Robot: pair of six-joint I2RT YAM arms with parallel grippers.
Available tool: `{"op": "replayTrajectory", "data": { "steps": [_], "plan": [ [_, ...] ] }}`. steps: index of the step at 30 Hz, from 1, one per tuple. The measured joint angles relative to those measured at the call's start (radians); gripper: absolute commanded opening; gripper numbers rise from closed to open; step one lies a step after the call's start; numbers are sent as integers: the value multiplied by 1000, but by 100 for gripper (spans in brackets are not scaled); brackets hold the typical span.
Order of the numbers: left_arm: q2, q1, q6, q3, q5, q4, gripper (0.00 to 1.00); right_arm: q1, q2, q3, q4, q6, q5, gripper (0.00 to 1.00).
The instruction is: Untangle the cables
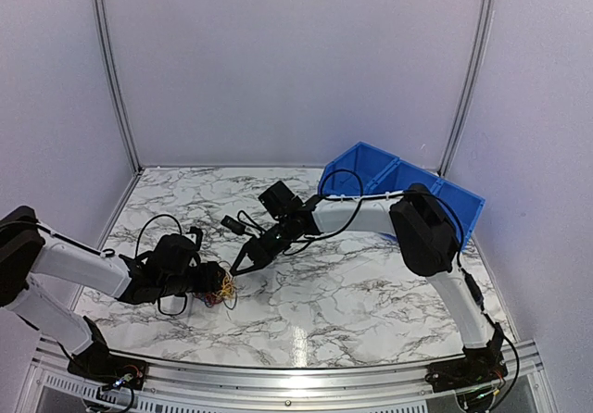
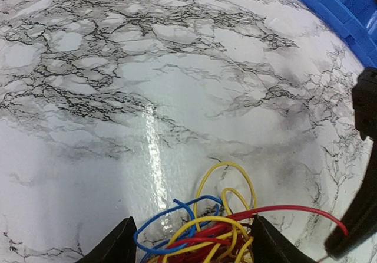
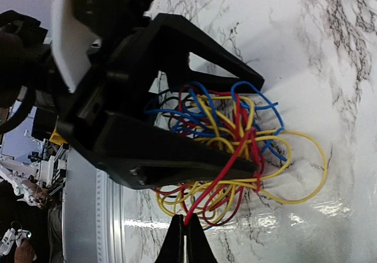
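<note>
A blue bin (image 1: 371, 165) sits far right on the marble table (image 1: 352, 293).

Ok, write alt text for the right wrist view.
A tangle of blue, red and yellow cables lies on a marble-patterned table, straddled by the wide-open black fingers of the left hand. At the bottom edge, the right hand is shut on a red cable leading out of the tangle.

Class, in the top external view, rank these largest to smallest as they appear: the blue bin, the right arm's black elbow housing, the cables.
1. blue bin
2. right arm's black elbow housing, raised nearer the camera, which may enlarge it
3. cables, clearly smallest
</note>
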Motion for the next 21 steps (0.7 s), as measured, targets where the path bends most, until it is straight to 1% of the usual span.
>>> {"op": "replayTrajectory", "data": {
  "steps": [6, 13, 18, 21],
  "plan": [
    [75, 13, -23, 2, -54, 74, 67, 0, -77, -18, -3, -38, -41, 0],
    [142, 28, -35, 16, -130, 146, 66, 0, -258, -14, -79, -211, -103, 0],
    [166, 33, -42, 15, -165, 181, 65, -10, -385, 57, -151, -307, -127, 0],
    [179, 35, -47, 11, -181, 206, 64, -26, -439, 140, -193, -351, -136, 0]
  ]
}}
